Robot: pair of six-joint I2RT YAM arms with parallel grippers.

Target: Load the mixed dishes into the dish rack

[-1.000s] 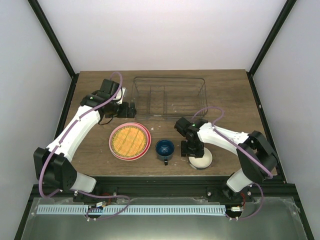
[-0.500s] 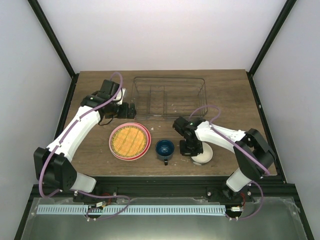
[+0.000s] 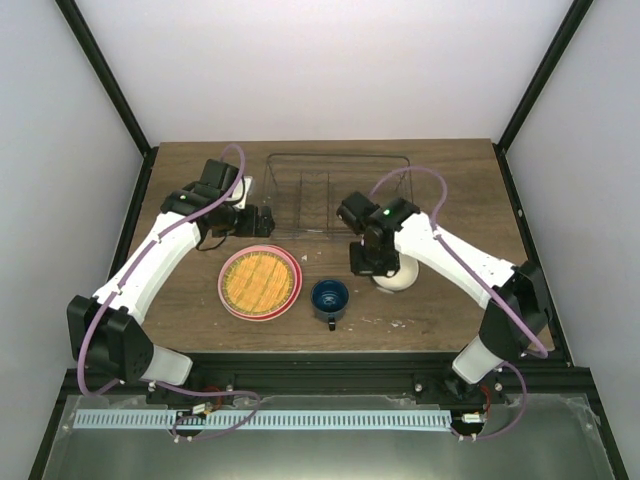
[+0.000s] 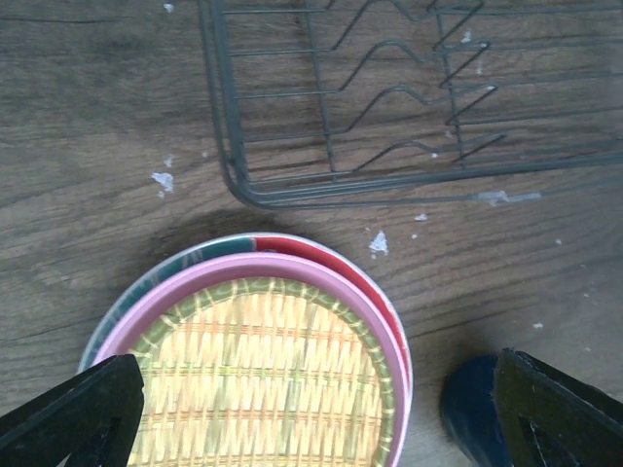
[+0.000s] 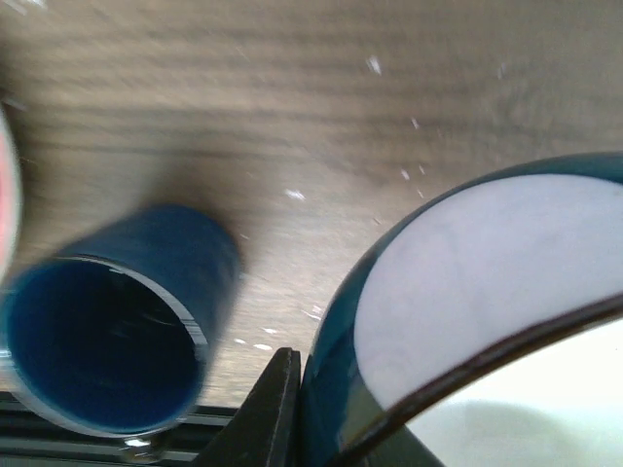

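My right gripper (image 3: 374, 262) is shut on the rim of the small cream bowl (image 3: 397, 276) with a teal outside and holds it tilted above the table, just in front of the dish rack (image 3: 340, 158). In the right wrist view one dark finger (image 5: 268, 418) presses the bowl's teal wall (image 5: 336, 379). The dark blue mug (image 3: 330, 298) stands on the table to the bowl's left and shows in the right wrist view (image 5: 107, 341). The woven-pattern plate (image 3: 260, 281) has a pink rim (image 4: 336, 287). My left gripper (image 3: 258, 220) is open and empty above it.
A second plate with a red and teal rim (image 4: 292, 243) lies under the pink one. The rack's near-left corner (image 4: 238, 190) is close behind the plate stack. White crumbs dot the wooden table (image 3: 450, 310). Black frame posts stand at the table's sides.
My right gripper has lifted the bowl from the table's front right and carried it back and left toward the rack. The left arm, plates and mug have not moved.
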